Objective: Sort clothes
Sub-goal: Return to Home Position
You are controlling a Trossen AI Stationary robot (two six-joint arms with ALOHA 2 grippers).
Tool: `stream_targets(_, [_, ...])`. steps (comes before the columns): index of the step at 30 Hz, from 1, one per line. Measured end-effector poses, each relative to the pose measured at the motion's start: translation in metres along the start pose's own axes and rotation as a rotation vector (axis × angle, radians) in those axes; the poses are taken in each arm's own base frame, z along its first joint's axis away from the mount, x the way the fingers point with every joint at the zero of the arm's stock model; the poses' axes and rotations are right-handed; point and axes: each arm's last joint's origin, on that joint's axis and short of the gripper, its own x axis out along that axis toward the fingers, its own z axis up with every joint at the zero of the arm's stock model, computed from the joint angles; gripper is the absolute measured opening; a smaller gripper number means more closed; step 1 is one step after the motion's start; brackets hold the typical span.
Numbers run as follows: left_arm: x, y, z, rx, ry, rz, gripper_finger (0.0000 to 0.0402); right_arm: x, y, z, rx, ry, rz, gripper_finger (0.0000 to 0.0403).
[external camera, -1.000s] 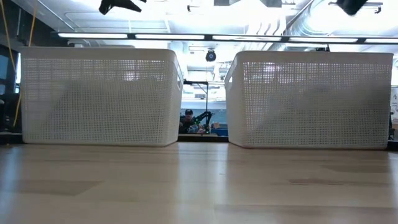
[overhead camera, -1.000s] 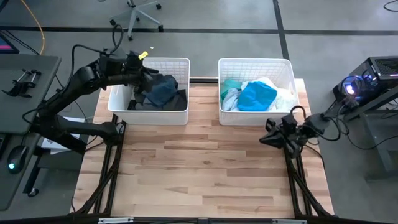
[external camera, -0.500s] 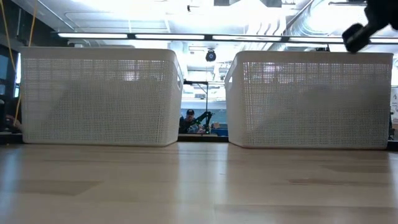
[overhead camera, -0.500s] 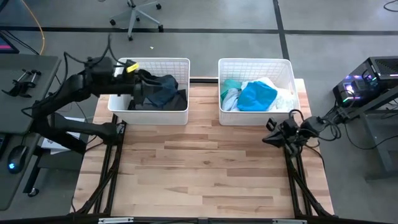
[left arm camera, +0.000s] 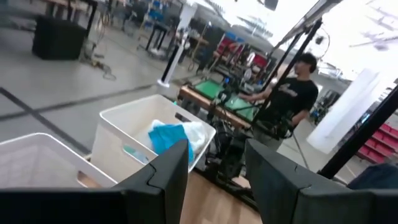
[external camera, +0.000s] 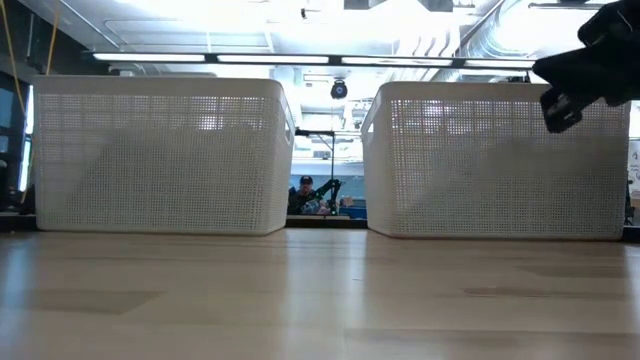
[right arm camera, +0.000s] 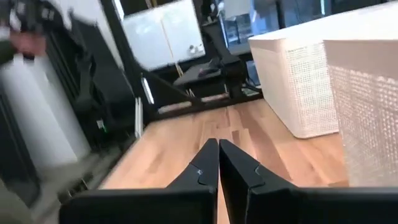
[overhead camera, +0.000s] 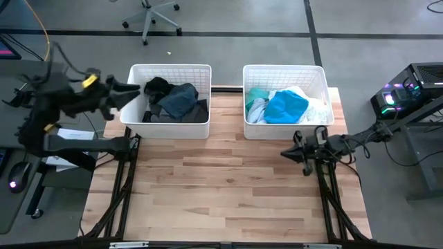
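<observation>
The clothes lie in two white lattice baskets at the table's far edge. The left basket (overhead camera: pixel 204 69) holds black, navy and dark grey garments (overhead camera: pixel 176 102). The right basket (overhead camera: pixel 318 72) holds teal, bright blue, pale grey-blue and white garments (overhead camera: pixel 285 105); the blue one also shows in the left wrist view (left arm camera: pixel 166 134). My left gripper (overhead camera: pixel 133 92) is open and empty, at the left basket's left rim; its fingers stand apart in its wrist view (left arm camera: pixel 217 171). My right gripper (overhead camera: pixel 285 153) is shut and empty, above the table in front of the right basket (right arm camera: pixel 217 149).
The bare wooden tabletop (overhead camera: pixel 221 187) stretches in front of both baskets. A gap (overhead camera: pixel 226 104) separates the baskets. In the low view my right gripper (external camera: pixel 555 105) hangs before the right basket's wall (external camera: pixel 480 160). A person in a black shirt (left arm camera: pixel 298 93) stands in the room beyond.
My left gripper has drawn back from above the left basket toward the table's left edge, and now stands at the basket's left rim. My right gripper has come down and gone a little toward the table's left edge, staying shut.
</observation>
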Motion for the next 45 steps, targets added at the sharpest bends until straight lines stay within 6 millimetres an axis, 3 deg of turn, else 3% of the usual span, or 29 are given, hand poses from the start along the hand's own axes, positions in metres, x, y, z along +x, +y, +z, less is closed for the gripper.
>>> stream_targets(6, [-0.026,0.014,-0.024,0.009,-0.030,-0.015,0.0147,0.002,0.000,-0.003,-0.146,0.036,0.006,0.0000])
stream_targets(12, [-0.047,0.025,-0.045,-0.010,-0.051,-0.063,0.0147,0.002,0.001,0.013,-0.126,-0.115,0.019,0.0000])
stream_targets(18, [-0.065,0.032,-0.057,-0.018,-0.132,-0.099,0.0147,0.003,-0.007,0.013,-0.233,-0.118,-0.074,0.0000])
stream_targets(24, [-0.065,0.035,-0.064,-0.084,-0.142,-0.111,0.0147,0.004,-0.017,0.002,-0.247,0.006,-0.131,0.0000])
stream_targets(29, [-0.061,0.037,-0.068,-0.197,-0.118,-0.108,0.0147,0.005,-0.022,0.002,-0.254,0.009,-0.204,0.0000])
stream_targets(31, [-0.059,0.035,-0.068,-0.153,-0.124,-0.159,0.0147,0.005,-0.022,0.002,-0.251,0.012,-0.190,0.0000])
stream_targets(33, [-0.053,0.032,-0.068,-0.090,-0.152,-0.247,0.0147,0.005,-0.021,0.002,-0.252,0.016,-0.164,0.0000])
stream_targets(36, [-0.030,0.037,-0.081,-0.026,-0.209,-0.274,0.0142,0.005,-0.020,0.001,-0.252,0.030,-0.114,0.0000])
stream_targets(41, [0.034,0.052,-0.128,-0.023,-0.251,-0.365,0.0115,0.005,-0.019,0.001,-0.251,0.033,-0.094,0.0000])
stream_targets(45, [0.064,0.062,-0.164,-0.070,-0.242,-0.411,0.0075,0.005,-0.019,0.001,-0.247,0.033,-0.093,0.0000])
